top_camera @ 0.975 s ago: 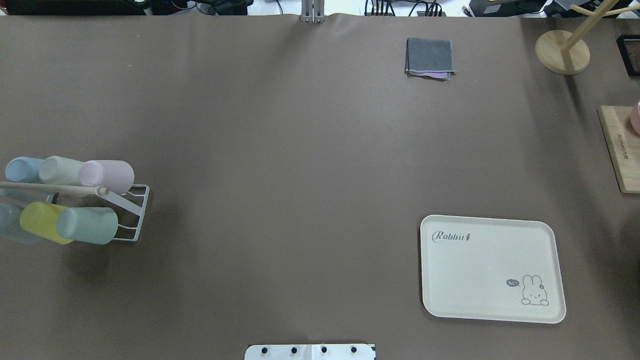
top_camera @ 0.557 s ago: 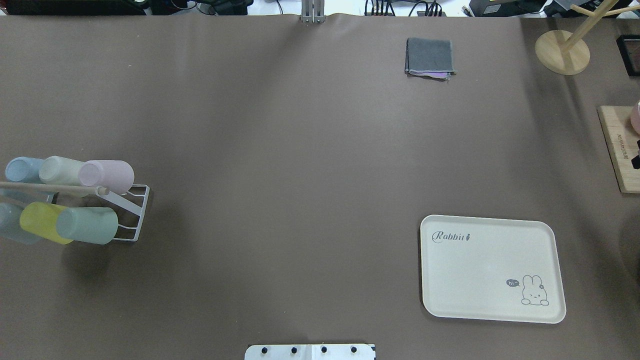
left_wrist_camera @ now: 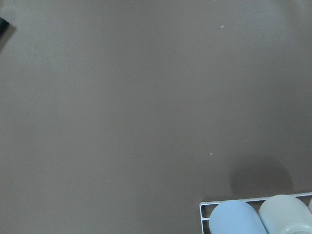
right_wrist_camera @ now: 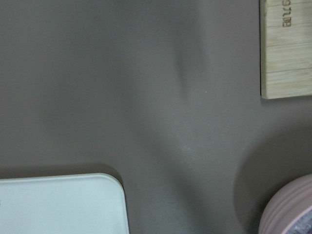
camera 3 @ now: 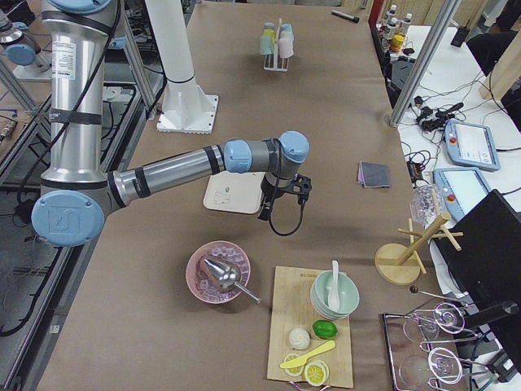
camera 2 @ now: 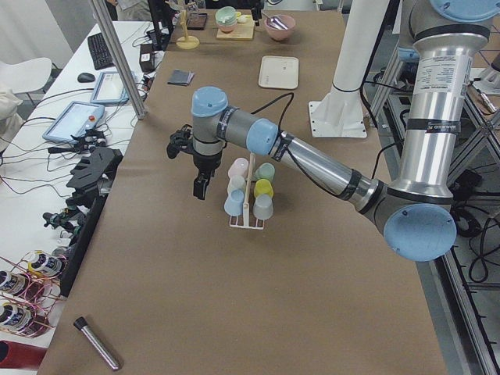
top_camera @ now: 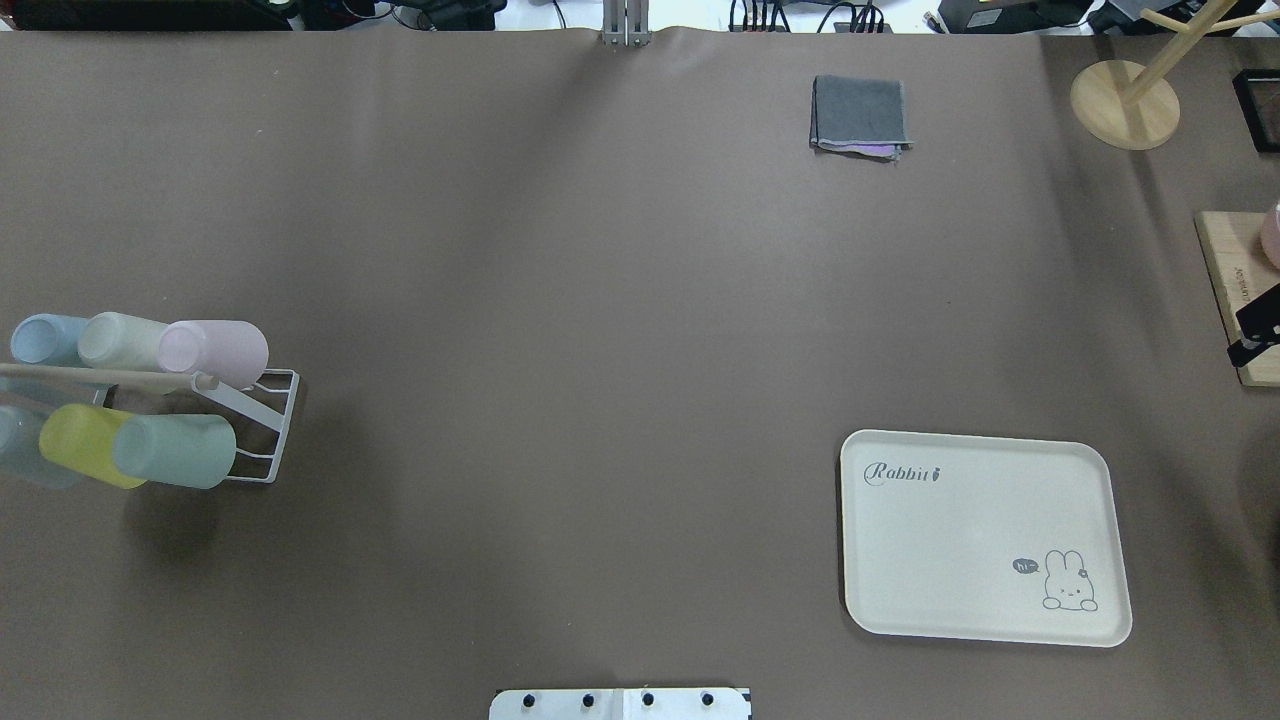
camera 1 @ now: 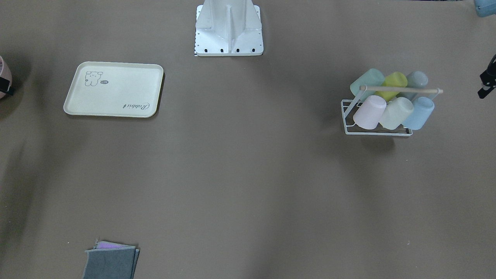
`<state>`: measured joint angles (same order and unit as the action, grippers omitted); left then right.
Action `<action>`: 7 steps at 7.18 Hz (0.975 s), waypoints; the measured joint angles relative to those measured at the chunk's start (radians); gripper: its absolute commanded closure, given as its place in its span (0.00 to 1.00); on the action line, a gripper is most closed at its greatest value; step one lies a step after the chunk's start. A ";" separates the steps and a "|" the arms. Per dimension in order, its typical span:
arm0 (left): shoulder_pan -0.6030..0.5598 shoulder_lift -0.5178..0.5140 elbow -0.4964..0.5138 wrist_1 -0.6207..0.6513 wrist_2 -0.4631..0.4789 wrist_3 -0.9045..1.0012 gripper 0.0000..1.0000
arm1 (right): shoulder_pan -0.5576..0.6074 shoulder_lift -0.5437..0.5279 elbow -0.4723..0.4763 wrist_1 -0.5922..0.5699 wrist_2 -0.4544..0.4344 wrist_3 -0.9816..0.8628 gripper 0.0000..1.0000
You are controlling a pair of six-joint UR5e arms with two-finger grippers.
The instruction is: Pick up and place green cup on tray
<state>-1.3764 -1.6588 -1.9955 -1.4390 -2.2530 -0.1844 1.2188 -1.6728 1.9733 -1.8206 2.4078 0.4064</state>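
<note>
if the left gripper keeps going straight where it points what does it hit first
Probably the bare table: the left gripper points down beside the cup rack, and its wrist view shows mostly brown surface. Height is unclear.

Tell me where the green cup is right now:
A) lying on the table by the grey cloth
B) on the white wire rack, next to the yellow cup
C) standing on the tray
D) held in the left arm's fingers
B: the green cup sits on the rack beside the yellow cup, and the tray has no cup on it.
</note>
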 measured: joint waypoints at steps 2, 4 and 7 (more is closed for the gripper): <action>0.064 -0.004 -0.061 0.013 0.004 -0.072 0.03 | -0.042 -0.066 0.006 0.107 0.006 0.027 0.01; 0.089 -0.002 -0.105 0.038 0.005 -0.106 0.03 | -0.097 -0.102 0.007 0.219 0.007 0.146 0.01; 0.117 -0.008 -0.124 0.046 0.006 -0.115 0.03 | -0.196 -0.126 0.002 0.341 -0.021 0.310 0.02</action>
<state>-1.2595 -1.6669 -2.1198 -1.3934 -2.2473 -0.2995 1.0223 -1.7991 1.9755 -1.4796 2.3867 0.7165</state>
